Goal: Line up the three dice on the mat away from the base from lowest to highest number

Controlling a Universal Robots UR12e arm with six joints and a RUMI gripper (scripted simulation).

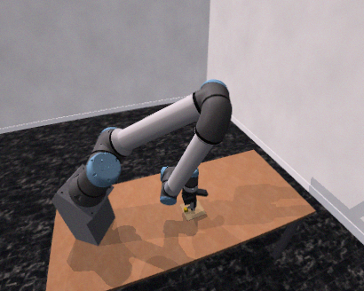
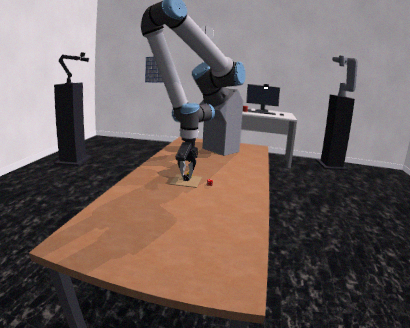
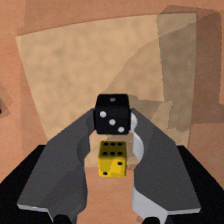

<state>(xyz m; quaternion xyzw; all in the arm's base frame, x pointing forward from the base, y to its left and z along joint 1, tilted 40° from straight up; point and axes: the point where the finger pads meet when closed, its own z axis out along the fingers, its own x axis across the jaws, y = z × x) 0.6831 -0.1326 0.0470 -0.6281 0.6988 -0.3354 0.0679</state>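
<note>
In the wrist view my gripper (image 3: 113,110) is shut on a black die (image 3: 113,114) with white pips, held over the tan mat (image 3: 100,75). A yellow die (image 3: 112,158) with black pips sits flat on the mat just behind the black die, between my fingers and apart from them. In the top view the gripper (image 1: 189,205) points down over the mat (image 1: 194,214), with the yellow die (image 1: 185,208) beside it. In the exterior view a red die (image 2: 210,182) lies on the table, off the mat (image 2: 185,182) to its right. I cannot tell whether the black die touches the mat.
The mat lies near the middle of a long wooden table (image 2: 187,225). The robot's grey base block (image 1: 83,210) stands at one end of the table. Walls, black camera stands and a white desk stand well away from the table.
</note>
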